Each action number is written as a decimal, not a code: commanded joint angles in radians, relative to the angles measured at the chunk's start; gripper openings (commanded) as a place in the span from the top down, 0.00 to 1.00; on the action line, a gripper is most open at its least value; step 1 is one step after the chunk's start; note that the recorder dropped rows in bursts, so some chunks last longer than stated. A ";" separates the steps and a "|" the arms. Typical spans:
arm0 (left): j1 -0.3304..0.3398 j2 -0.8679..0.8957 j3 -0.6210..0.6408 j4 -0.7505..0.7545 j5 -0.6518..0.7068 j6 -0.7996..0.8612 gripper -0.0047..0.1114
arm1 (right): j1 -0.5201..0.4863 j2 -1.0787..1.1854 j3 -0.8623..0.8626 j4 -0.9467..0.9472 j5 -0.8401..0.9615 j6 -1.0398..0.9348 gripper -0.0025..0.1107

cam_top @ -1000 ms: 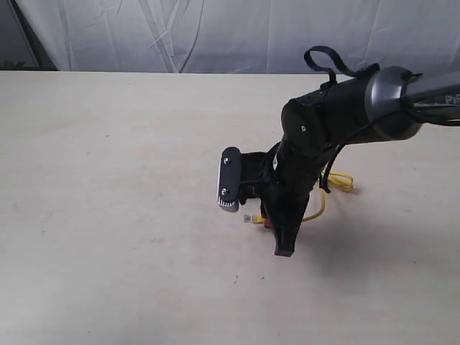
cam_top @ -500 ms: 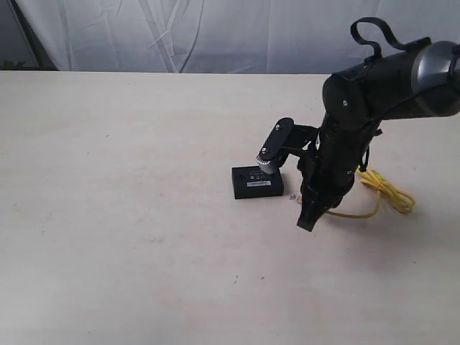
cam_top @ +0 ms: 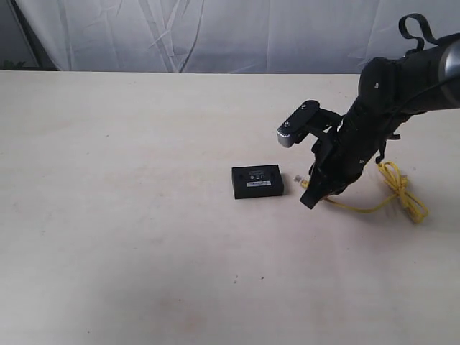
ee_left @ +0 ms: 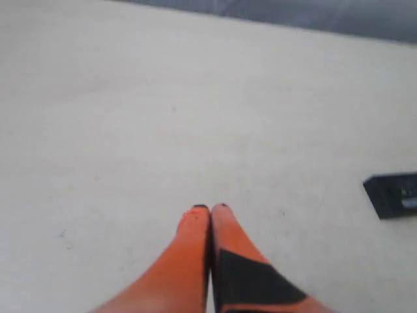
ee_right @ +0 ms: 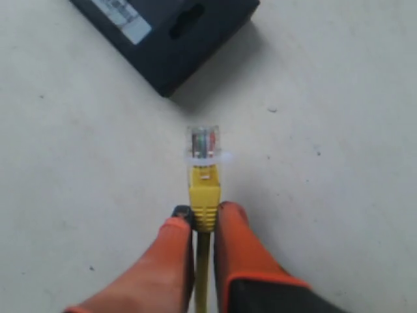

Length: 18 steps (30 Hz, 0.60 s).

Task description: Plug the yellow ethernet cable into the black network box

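Observation:
The black network box lies flat mid-table, its white label strip facing up. Just right of it, my right gripper is shut on the yellow ethernet cable, which trails away in loops to the right. In the right wrist view the orange fingers pinch the cable's yellow boot. The clear plug sticks out ahead, a short gap from the box and its side port. My left gripper is shut and empty over bare table, with the box's corner off to one side.
A pale tabletop spreads around the box, with a crumpled white backdrop behind its far edge. The right arm's dark bulk hangs over the right side. No other objects show.
The right arm has swung right and back, uncovering the black box. It has dragged the yellow cable rightward, so the plug now sits just right of the box.

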 commanded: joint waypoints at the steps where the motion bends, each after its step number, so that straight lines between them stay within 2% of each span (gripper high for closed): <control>1: -0.003 0.223 -0.132 -0.096 0.171 0.166 0.96 | -0.006 0.009 0.003 0.002 -0.013 -0.016 0.99; 4: -0.041 0.353 -0.210 -0.102 0.209 0.184 0.96 | -0.008 0.009 0.003 -0.020 -0.013 -0.044 0.99; 9: -0.212 0.615 -0.404 -0.102 0.205 0.207 0.96 | -0.070 0.009 0.003 0.046 -0.011 -0.141 0.99; 14: -0.298 0.815 -0.587 -0.102 0.207 0.209 0.96 | -0.075 0.009 0.003 0.085 0.002 -0.143 0.99; 18: -0.340 0.967 -0.726 -0.102 0.238 0.218 0.96 | -0.075 0.009 0.003 0.102 0.004 -0.154 0.99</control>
